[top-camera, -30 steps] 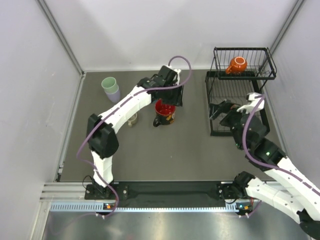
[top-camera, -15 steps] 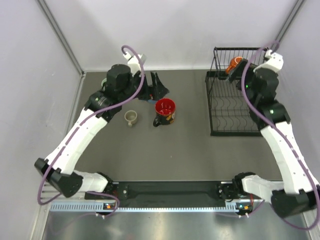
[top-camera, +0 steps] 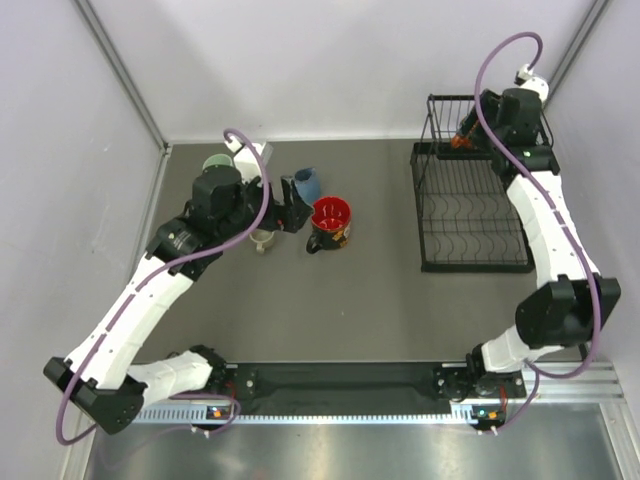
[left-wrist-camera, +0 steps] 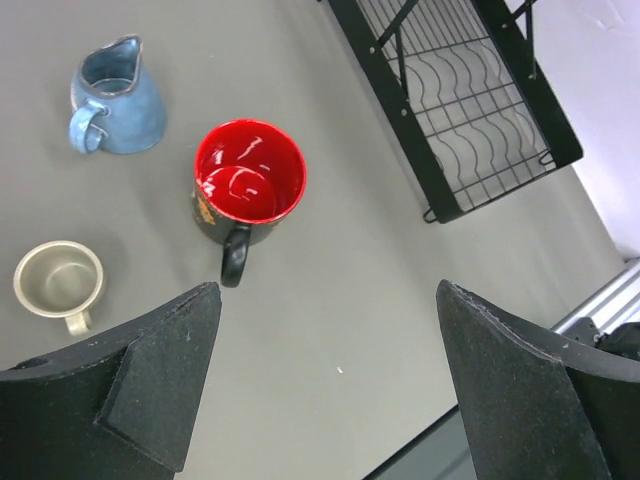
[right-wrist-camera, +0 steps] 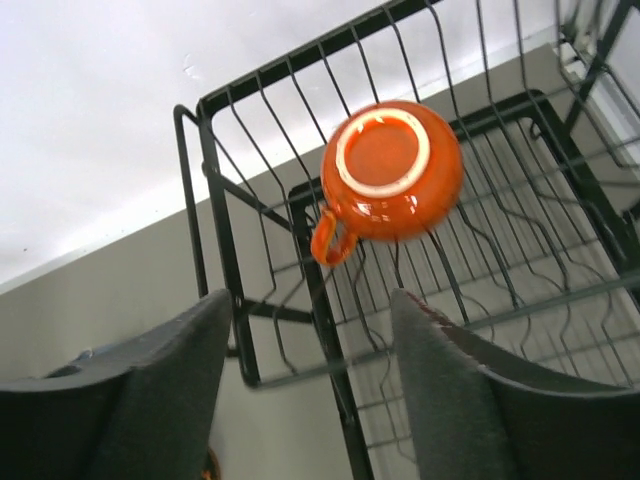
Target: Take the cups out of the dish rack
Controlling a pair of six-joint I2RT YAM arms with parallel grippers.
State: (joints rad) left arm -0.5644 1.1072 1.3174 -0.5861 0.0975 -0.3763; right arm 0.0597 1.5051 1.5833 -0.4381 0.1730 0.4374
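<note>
Left hand [left-wrist-camera: 325, 330] is pulling back from where it was a moment ago, hovering released over the desk [left-wrist-camera: 400, 290], where the small beige mug [left-wrist-camera: 58, 280], black floral mug [left-wrist-camera: 248, 190] and blue mug [left-wrist-camera: 115, 95] are standing upright, apart from each other, outside the dish rack [top-camera: 470, 268]. Farther off, the right hand [right-wrist-camera: 310, 320] is hanging spread open and empty near the small orange mug [right-wrist-camera: 392, 170], which is lying upside down in the rack's raised basket.

Orange mug [right-wrist-camera: 391, 170] bottom-up in dish rack [top-camera: 474, 268]
</note>
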